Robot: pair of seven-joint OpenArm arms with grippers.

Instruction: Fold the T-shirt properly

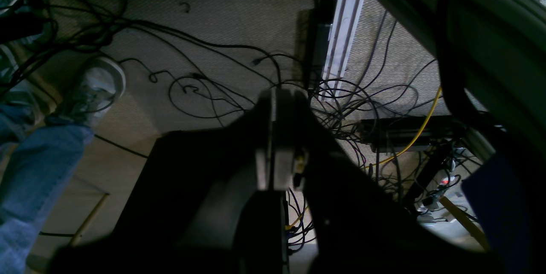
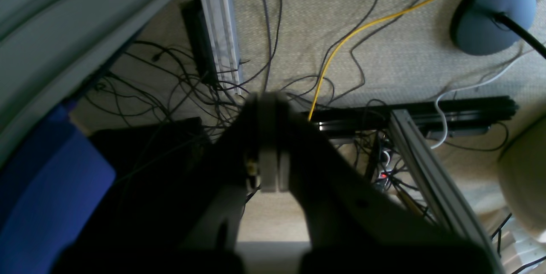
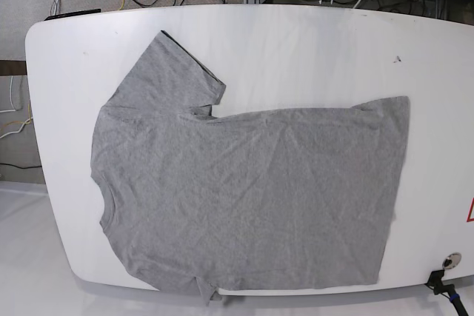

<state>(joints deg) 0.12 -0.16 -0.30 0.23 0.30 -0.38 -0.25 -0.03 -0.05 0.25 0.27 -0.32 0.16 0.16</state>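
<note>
A grey T-shirt (image 3: pixel 252 190) lies flat on the white table (image 3: pixel 311 42) in the base view, collar to the left, one sleeve (image 3: pixel 174 72) spread toward the back, hem at the right. Both grippers show at the top edge of the base view. In the left wrist view my left gripper (image 1: pixel 273 94) hangs over the floor beside the table, fingers pressed together and empty. In the right wrist view my right gripper (image 2: pixel 268 99) is likewise shut on nothing, above the cabled floor.
Tangled cables (image 1: pixel 349 107) and a yellow cable (image 2: pixel 341 43) cover the carpet. A person's jeans leg and shoe (image 1: pixel 91 90) stand at the left of the left wrist view. A round lamp base (image 2: pixel 492 13) and aluminium frame rails (image 2: pixel 426 171) sit below the right arm.
</note>
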